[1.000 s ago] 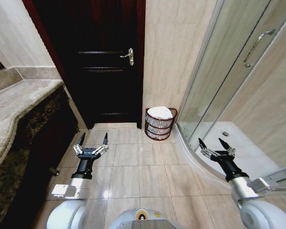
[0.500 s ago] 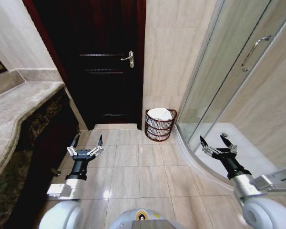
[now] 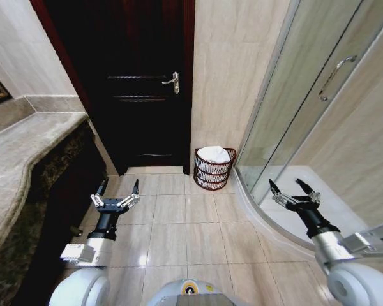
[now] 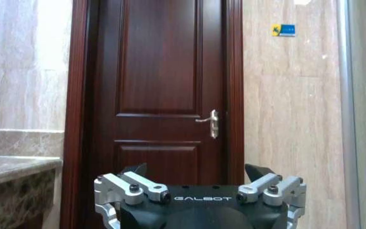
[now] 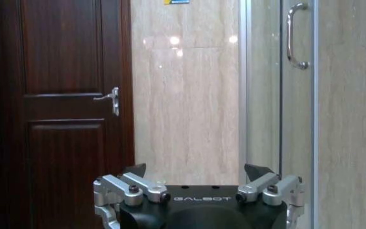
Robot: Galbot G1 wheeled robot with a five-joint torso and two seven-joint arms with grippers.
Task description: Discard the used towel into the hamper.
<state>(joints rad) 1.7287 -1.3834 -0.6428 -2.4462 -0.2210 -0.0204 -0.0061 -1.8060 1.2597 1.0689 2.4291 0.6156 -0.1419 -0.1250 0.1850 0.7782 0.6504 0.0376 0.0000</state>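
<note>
We are looking down at the hamper, which is sitting on the tiled floor against the wall, just beside the dark door on one side and the glass shower enclosure on the other. A white towel is already lying inside it, heaped up to the rim.

Compared with a second ago, the whole head view is shifting: the hamper is appearing a little smaller and farther off, and the door handle is sitting lower in the picture. We are reading that as the camera moving, likely the robot backing away or straightening, not the hamper moving.

The left gripper is hanging above the floor, well short of the hamper on the door side, fingers spread and carrying nothing. The right gripper is hanging on the shower side of the hamper, also spread and carrying nothing.

We are judging the discard as done and the robot as retreating.
</note>
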